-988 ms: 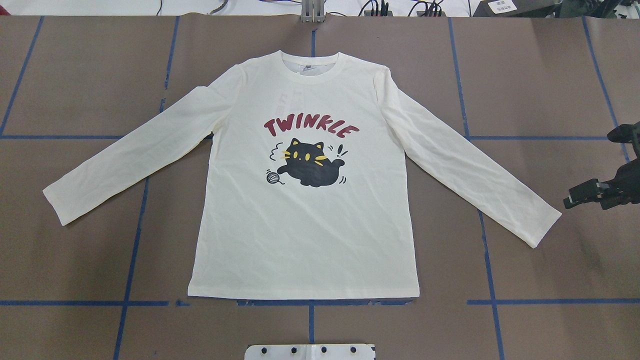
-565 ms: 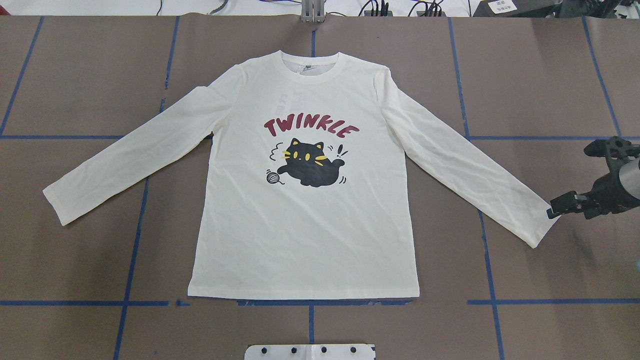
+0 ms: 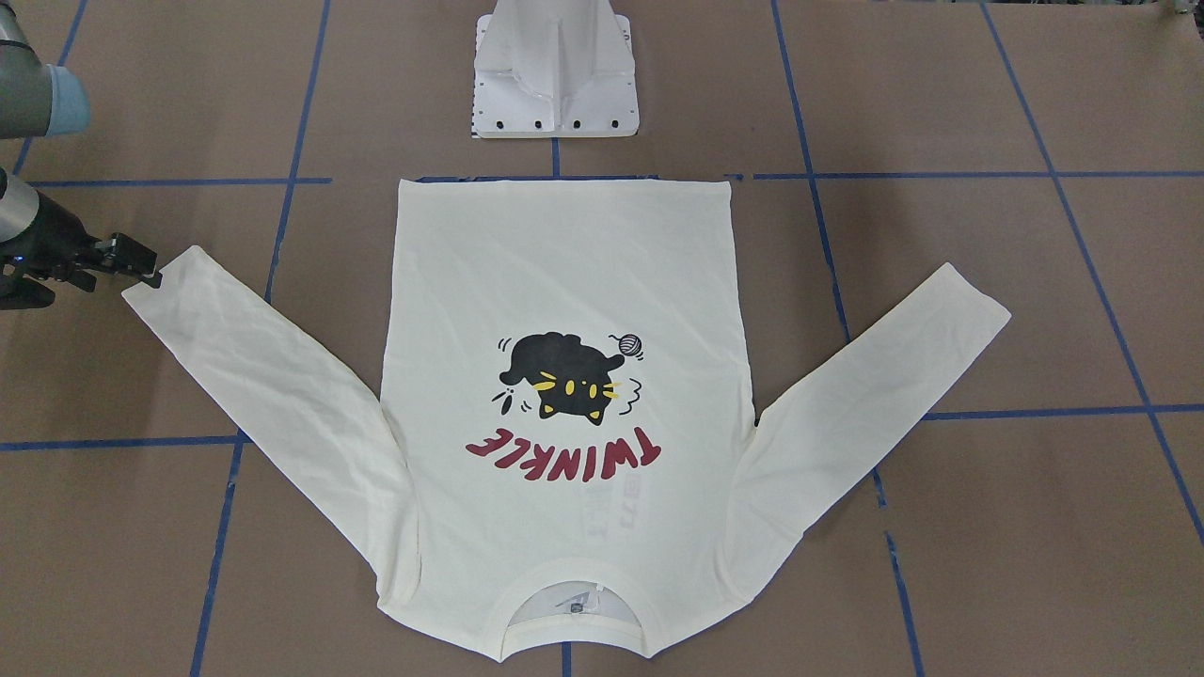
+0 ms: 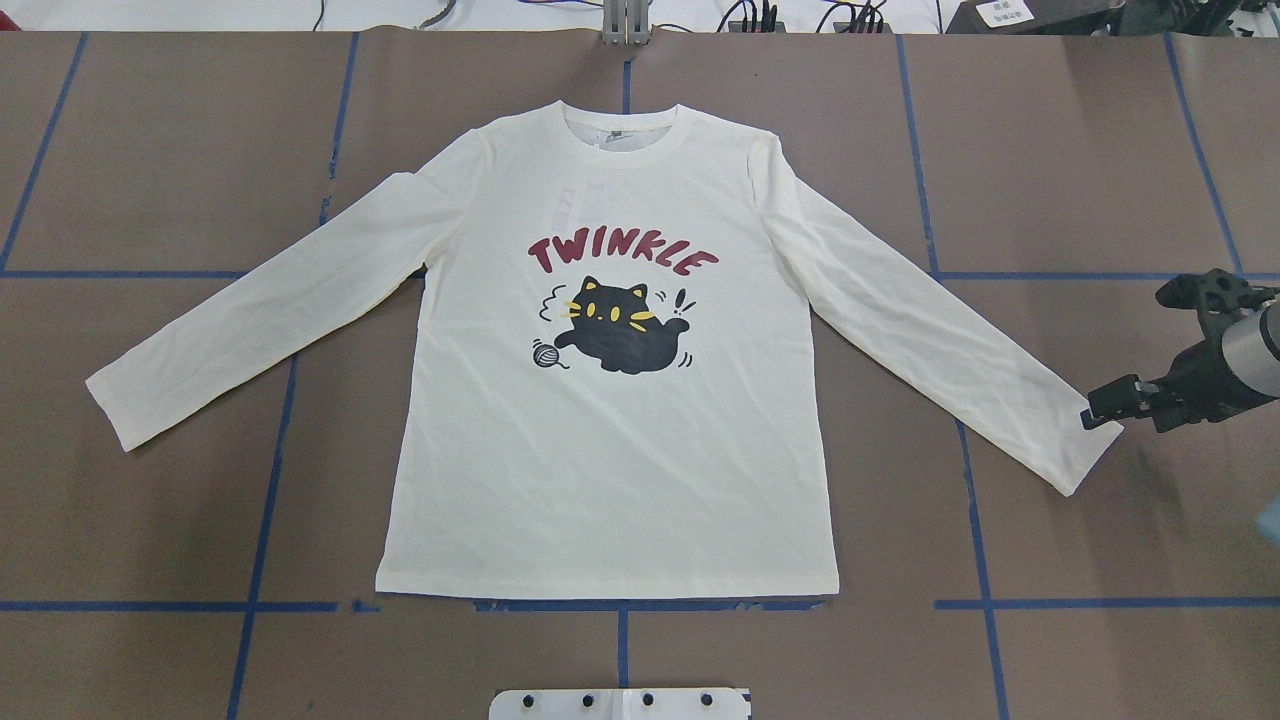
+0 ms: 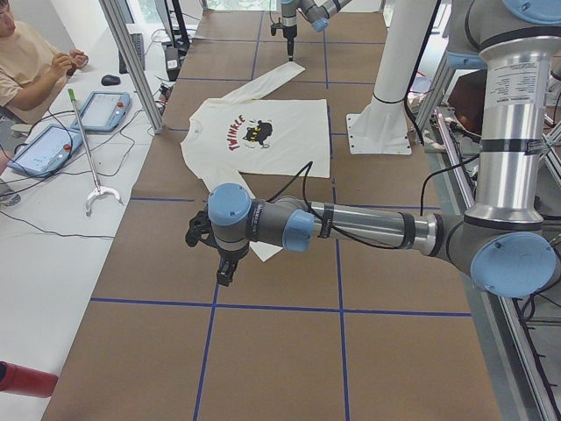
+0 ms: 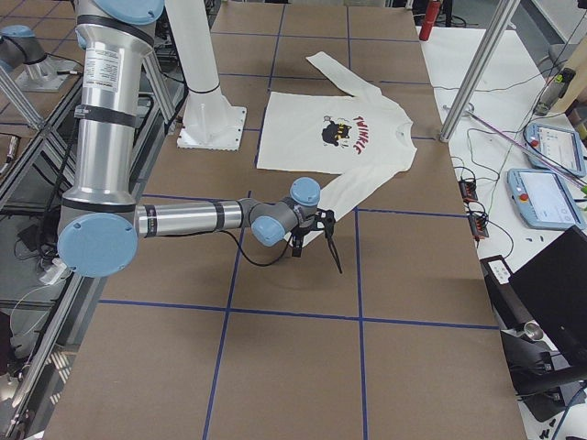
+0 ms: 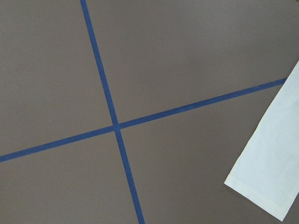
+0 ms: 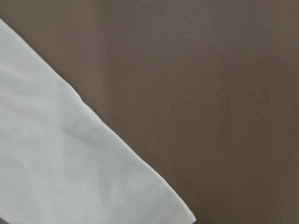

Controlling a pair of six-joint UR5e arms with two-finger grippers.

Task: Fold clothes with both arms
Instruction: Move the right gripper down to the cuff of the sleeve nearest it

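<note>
T-shirt [image 4: 610,450] flat, right arm [image 6: 183,218] outstretched low, end effector [image 4: 1092,414] at sleeve cuff [image 4: 1085,458], opening unclear

I assess this site as a robotics laboratory. The table [image 4: 150,150] is papered brown and gridded with blue tape [image 4: 265,500]. Tubular robot arms [image 6: 183,218] stand near a white pedestal [image 3: 555,70] at its robot-side edge. Along the operators' edge I note a white bench [image 5: 35,281] carrying teach pendants [image 6: 544,197] and cables [image 4: 755,14], aluminium posts [image 5: 131,61] and a seated operator [image 5: 31,61].
</note>
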